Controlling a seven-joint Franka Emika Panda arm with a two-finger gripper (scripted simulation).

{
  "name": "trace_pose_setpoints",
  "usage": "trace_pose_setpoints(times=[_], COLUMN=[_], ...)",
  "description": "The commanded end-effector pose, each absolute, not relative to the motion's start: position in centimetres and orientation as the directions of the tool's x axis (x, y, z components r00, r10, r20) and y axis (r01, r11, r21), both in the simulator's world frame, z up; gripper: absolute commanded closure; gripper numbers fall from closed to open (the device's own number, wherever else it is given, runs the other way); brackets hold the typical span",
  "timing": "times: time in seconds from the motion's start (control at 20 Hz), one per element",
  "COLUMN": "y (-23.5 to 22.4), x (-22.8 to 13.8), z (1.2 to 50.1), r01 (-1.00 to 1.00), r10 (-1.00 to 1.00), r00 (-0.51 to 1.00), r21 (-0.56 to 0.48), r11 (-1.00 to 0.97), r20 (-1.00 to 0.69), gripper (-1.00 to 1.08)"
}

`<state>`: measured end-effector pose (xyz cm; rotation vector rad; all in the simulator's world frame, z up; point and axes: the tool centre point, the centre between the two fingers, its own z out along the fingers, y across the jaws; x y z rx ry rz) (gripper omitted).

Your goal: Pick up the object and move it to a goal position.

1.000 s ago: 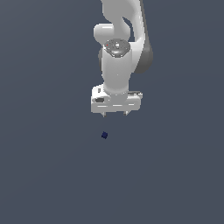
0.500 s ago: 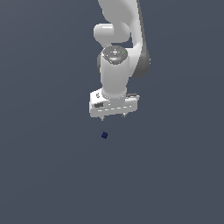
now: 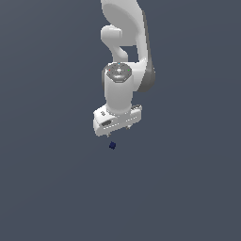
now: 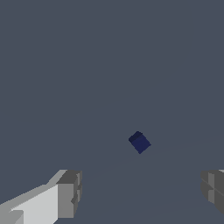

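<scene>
navy cube (image 3: 112,145) (image 4: 139,142) on grey surface (image 3: 47,188), just below white gripper (image 3: 118,131); jaws wide, empty.

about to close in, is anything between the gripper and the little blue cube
Nothing visible. The gripper hangs open just above the navy-blue cube, apart from it, and the wrist view shows only bare grey surface around the cube and between the fingers.

No readable text, no labels, no brand marks, no numbers, no signs anywhere
</scene>
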<state>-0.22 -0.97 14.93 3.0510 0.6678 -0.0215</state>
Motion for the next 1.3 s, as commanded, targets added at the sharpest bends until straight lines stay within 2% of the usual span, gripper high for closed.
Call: trace_pose_setpoints(times=[0.0, 0.7, 1.25], y=[-1.4, -3.3, -4.1], x=[-0.1, 0.1, 0.2], z=[14.0, 9.1, 6.7], r01=[0.480, 0.773, 0.880], r10=[0.480, 0.773, 0.880], r00=[0.877, 0.635, 0.476], r21=[0.015, 0.005, 0.000], r11=[-0.877, -0.635, -0.476], r20=[-0.019, -0.017, -0.003], gripper=[-0.92, -0.92, -0.92])
